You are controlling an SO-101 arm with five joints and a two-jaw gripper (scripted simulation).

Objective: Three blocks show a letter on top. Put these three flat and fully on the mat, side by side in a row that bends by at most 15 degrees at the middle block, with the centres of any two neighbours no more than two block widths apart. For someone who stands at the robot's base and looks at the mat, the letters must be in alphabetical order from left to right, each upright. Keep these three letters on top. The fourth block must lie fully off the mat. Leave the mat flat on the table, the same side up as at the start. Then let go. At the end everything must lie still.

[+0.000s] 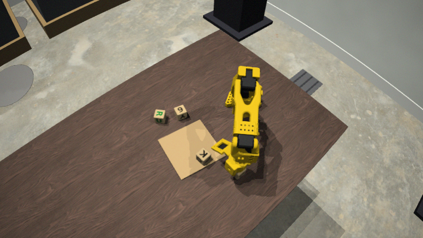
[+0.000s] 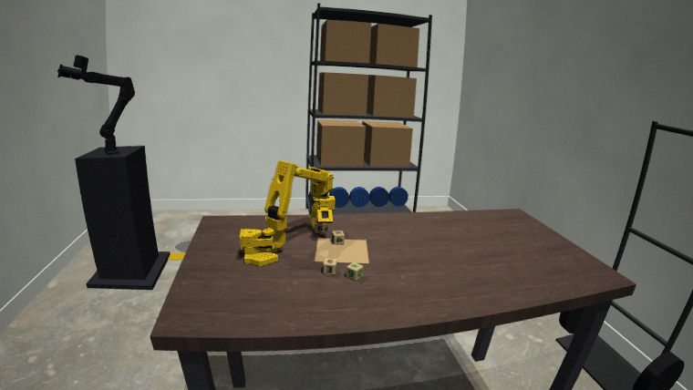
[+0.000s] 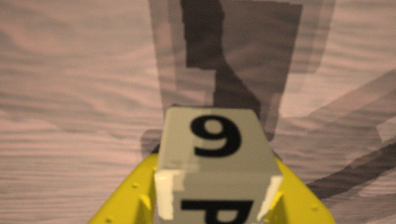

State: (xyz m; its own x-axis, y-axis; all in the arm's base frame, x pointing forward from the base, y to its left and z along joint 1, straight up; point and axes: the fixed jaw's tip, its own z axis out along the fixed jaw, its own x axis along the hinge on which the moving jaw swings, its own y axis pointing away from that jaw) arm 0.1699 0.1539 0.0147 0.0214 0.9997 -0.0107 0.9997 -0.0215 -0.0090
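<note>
brown wood tbl [image 1: 124,142] [image 2: 436,281] [image 3: 60,75], tan mat [image 1: 174,150] [image 2: 356,254], 4 blks

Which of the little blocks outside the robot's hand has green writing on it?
The block with a green R on top, lying off the mat. The other two outside the hand show black characters.

blk [image 3: 220,150] w/ black 9 and P on two faces, btwn yellow jaws, wood tabletop [image 3: 65,100] behind, dark shadows

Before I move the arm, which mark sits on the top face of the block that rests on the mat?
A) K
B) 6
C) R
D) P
A: the top view shows a black K on the upper face of the block on the tan mat.
</note>
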